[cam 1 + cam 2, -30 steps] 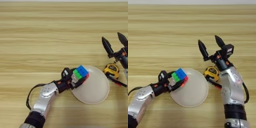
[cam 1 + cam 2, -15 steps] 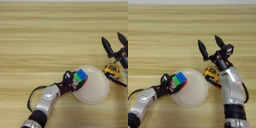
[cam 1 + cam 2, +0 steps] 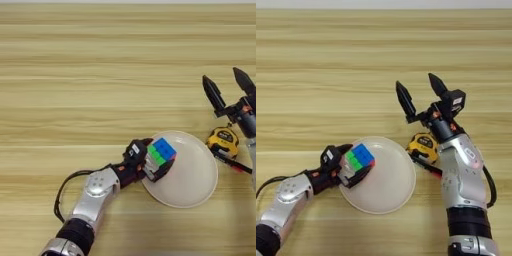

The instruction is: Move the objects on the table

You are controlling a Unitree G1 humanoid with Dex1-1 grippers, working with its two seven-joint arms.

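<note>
Your left hand [image 3: 159, 162] releases the puzzle cube [image 3: 161, 152] over the nine o'clock rim of the white plate [image 3: 192, 180] on the bench [image 3: 100, 75]. Your right hand [image 3: 421, 95] hovers spread wide at the plate's one o'clock, above the tape measure [image 3: 423, 147] and pen [image 3: 427, 166].

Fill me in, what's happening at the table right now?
The left gripper is opening on the cube, releasing it over the left rim of the white plate. The right gripper is open, fingers spread, above the table just behind the tape measure. The tape measure sits beside the plate's right edge, with a pen next to it.
</note>
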